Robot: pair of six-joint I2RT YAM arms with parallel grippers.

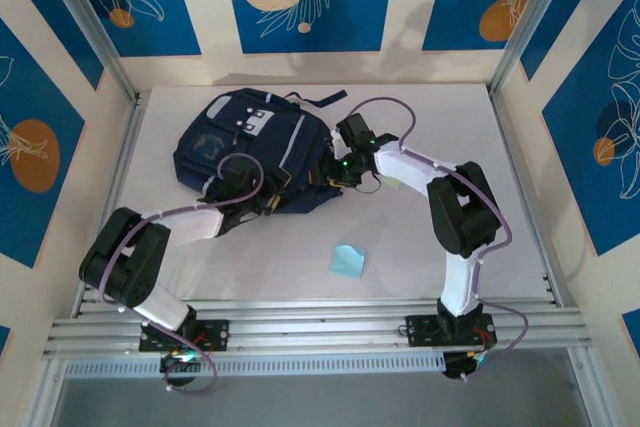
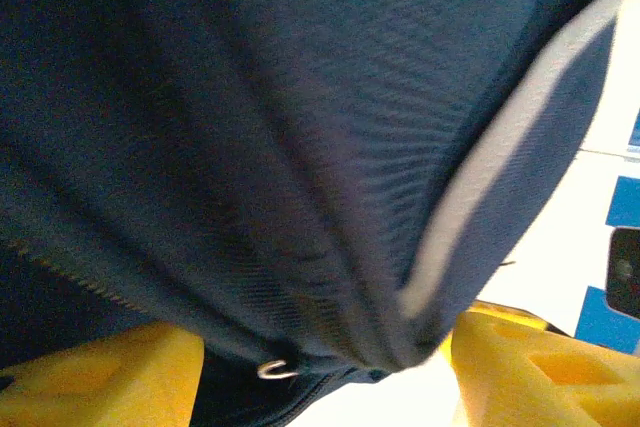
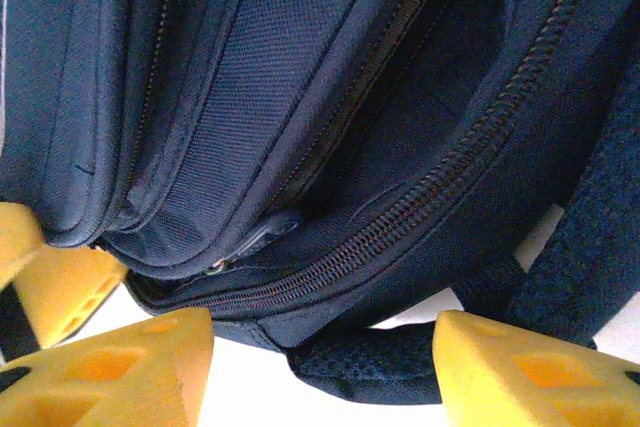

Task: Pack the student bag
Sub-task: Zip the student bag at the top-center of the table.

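white table [image 1: 420, 247] | blue wall panels [image 1: 350, 7] | student bag [image 1: 250, 147] | left pincer [image 2: 325, 367], right pincer [image 3: 320, 362]: apart

the student bag [image 1: 250, 147] is a large dark navy fabric backpack lying on its back on the white desk [image 1: 420, 237], left of centre and towards the far side, front face up. a light grey patch [image 1: 258, 119] sits on the front near its far end, and a grey-white stripe [image 1: 291, 147] runs down its right flank. a black strap [image 1: 318, 100] trails off the far end. close up, the woven cloth sags in soft folds. two rows of zip teeth [image 3: 440, 187] run apart with dark lining between them, so that compartment looks unzipped. a small metal pull [image 3: 238, 255] hangs nearby, and a padded mesh shoulder strap [image 3: 400, 362] lies underneath.
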